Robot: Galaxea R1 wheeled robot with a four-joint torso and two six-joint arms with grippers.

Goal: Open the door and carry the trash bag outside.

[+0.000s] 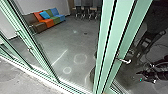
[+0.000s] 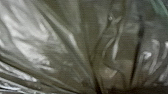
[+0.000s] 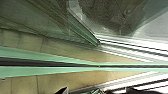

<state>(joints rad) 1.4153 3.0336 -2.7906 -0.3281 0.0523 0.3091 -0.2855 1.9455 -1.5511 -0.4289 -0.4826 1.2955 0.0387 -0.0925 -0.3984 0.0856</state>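
At the right of the head view my right gripper (image 1: 148, 74) is a dark shape beyond the green door frame (image 1: 110, 47), to the right of the metal door handle (image 1: 124, 60) and apart from it. The green edge of a door frame (image 3: 50, 65) crosses close in front of the right wrist camera, over a tan tiled floor. Close to the left wrist camera hangs the translucent trash bag (image 2: 72, 50), its folds drawn together to a narrow bunch held by my left gripper.
Through the glass are a grey floor (image 1: 50, 47), a sofa (image 1: 47, 21) in brown, orange, green and blue, and dark chairs (image 1: 86, 11) at the back. A floor track (image 1: 32, 75) runs along the glass front, beside paving (image 1: 15, 80). Another green frame (image 1: 37, 50) stands at left.
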